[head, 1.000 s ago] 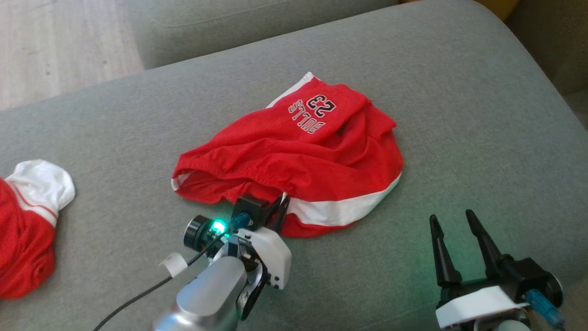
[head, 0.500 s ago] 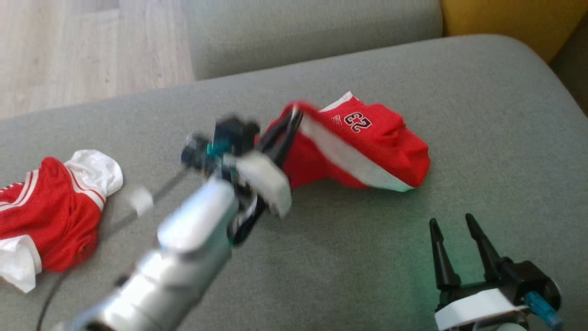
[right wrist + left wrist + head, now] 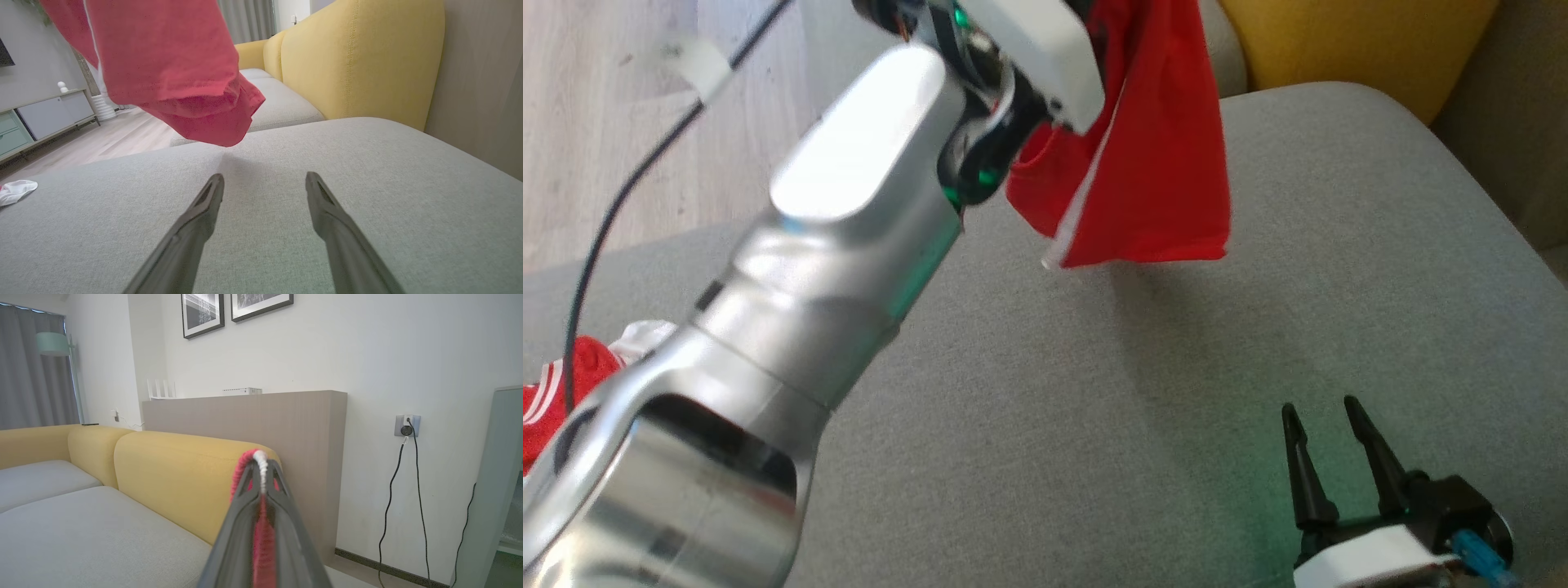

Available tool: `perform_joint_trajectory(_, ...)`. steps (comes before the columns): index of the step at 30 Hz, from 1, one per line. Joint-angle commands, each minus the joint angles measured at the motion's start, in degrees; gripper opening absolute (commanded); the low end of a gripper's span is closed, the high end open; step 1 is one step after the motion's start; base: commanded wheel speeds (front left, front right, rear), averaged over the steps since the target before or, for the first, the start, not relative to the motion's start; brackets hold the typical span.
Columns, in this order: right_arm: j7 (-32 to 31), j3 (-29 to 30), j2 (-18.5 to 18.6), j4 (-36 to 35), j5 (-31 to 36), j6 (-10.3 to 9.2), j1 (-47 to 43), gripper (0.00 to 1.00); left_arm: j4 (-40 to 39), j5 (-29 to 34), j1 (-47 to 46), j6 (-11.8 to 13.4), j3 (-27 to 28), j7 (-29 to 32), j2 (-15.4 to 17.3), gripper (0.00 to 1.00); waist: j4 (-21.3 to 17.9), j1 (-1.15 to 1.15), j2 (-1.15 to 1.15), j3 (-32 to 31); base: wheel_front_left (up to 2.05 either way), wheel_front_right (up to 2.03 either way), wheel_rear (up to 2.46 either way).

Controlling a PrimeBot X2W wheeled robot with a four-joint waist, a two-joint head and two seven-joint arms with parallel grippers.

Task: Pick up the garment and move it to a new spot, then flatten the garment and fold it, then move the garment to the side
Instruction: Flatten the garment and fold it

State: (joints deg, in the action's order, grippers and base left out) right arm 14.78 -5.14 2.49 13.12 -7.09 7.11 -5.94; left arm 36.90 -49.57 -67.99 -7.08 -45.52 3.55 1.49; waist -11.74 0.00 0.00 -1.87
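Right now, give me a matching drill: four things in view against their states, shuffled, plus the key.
1. left fingers
2. right fingers
3. red fabric garment with white stripe
4. second red-and-white garment

A. lying on the grey seat cushion
B. spread apart, holding nothing
C. hanging in the air above the cushion
D. pinched shut on red fabric

Pairs: 1-D, 2-B, 3-C, 4-A.
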Motion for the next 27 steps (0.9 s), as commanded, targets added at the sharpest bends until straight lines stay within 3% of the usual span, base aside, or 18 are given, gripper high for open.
perform_joint_trajectory(1, 0.2, -1.5, 0.4, -1.5, -0.4, 0.37, 0.8, 1.00, -0.7, -1.0, -4.3, 0.0, 1.5, 0.5, 1.4, 0.00, -0.3, 0.00, 0.00, -0.5, 0.00, 0.00, 0.00)
perform_joint_trajectory(6, 0.2, -1.4, 0.4, -1.7, -0.9, 0.37, 0.5, 1.00, 2.0, -3.5, -6.3, 2.0, -1.8, 0.7, 1.4, 0.00, 0.1, 0.00, 0.00, -1.0, 0.00, 0.00, 0.00)
perform_joint_trajectory(10, 0.2, -1.1, 0.4, -2.0, -1.3, 0.37, 0.6, 1.00, 7.5, -3.8, -2.2, 3.0, -4.6, 0.3, 1.4, 0.00, 0.8, 0.00, 0.00, -0.9, 0.00, 0.00, 0.00)
perform_joint_trajectory(18, 0.2, -2.6, 0.4, -1.8, -1.5, 0.37, 1.2, 1.00, 18.1, -4.0, 8.5, 1.4, -6.4, -5.5, 3.8, 0.00, 2.6, 0.00, 0.00, 1.4, 0.00, 0.00, 0.00)
perform_joint_trajectory(27, 0.2, -4.8, 0.4, 3.8, -2.8, 0.37, 5.1, 1.00, 20.2, -4.7, 8.6, -0.2, -7.6, -8.5, 4.2, 0.00, 5.8, 0.00, 0.00, 4.7, 0.00, 0.00, 0.00)
